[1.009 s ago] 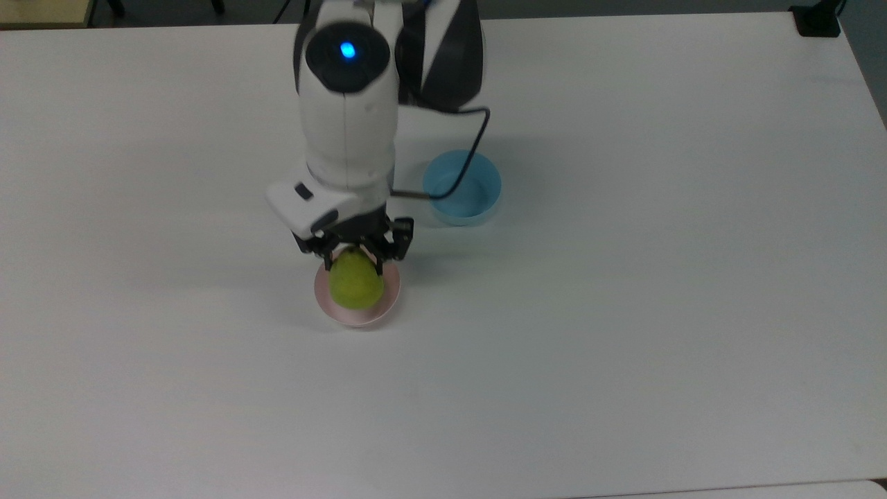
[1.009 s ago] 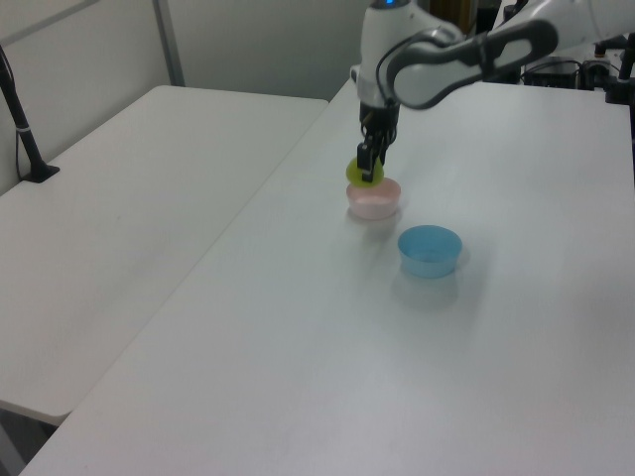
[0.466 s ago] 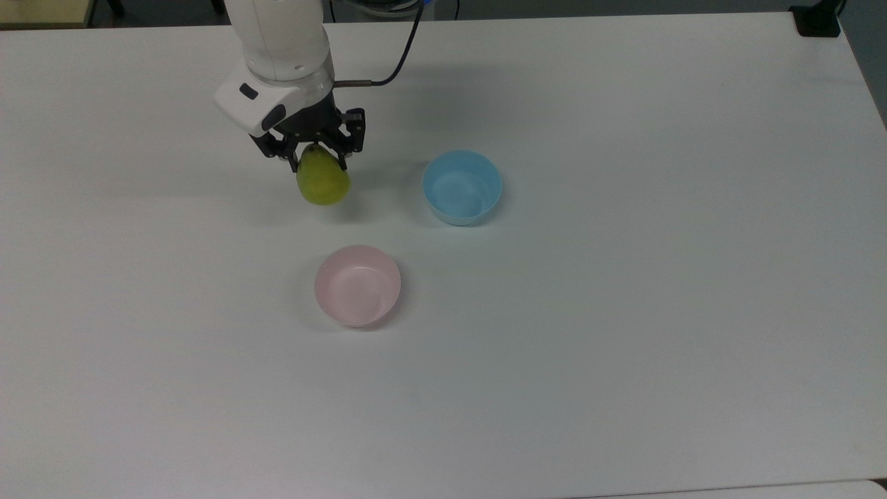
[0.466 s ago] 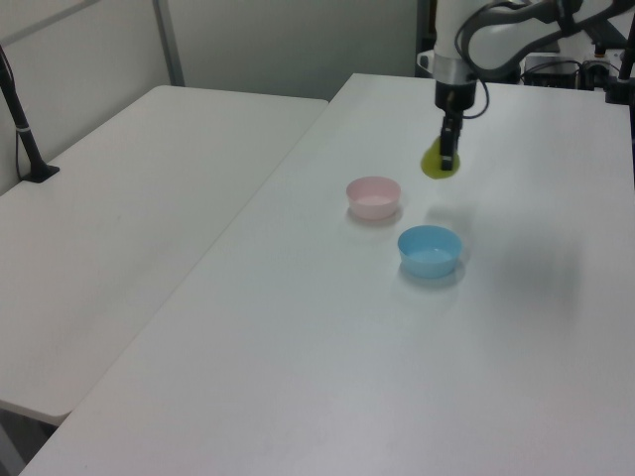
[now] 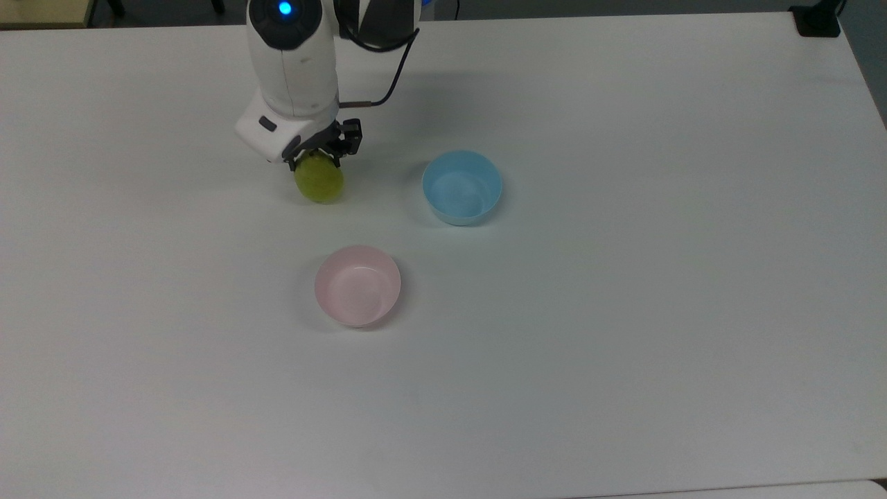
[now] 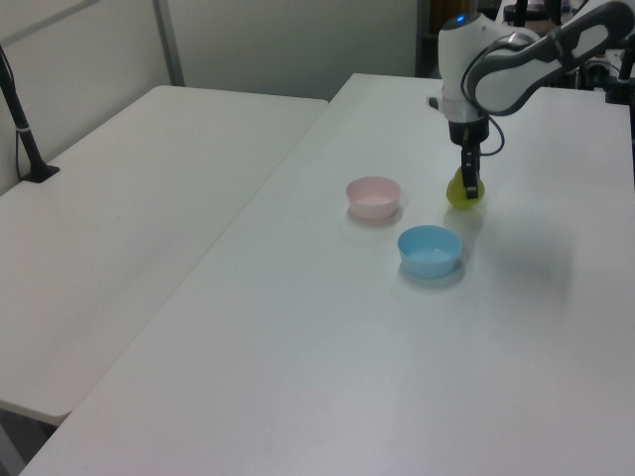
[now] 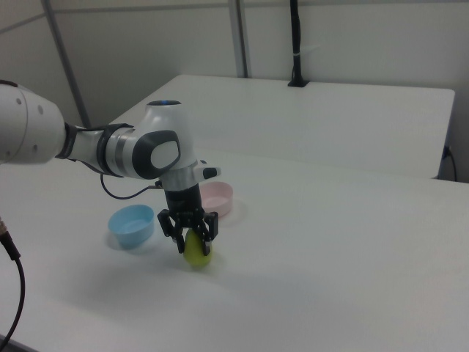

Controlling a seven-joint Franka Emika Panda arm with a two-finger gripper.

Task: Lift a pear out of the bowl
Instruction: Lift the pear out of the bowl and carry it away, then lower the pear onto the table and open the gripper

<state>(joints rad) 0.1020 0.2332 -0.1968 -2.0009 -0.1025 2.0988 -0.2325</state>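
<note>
pear [image 5: 319, 182] in gripper [image 5: 317, 156], now lower vs 0.5 s ago, pink bowl [image 5: 357, 285] unmoved

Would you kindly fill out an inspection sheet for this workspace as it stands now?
Surface: white table, bare around the bowls.
Job's things: yellow-green speckled pear in the gripper, low over the table; pale pink round plastic bowl empty.
Clutter: light blue round plastic bowl, empty.
Grippers: gripper shut on the pear.
Cables: dark cable at the wrist.
Surroundings: second white table; black pole.
</note>
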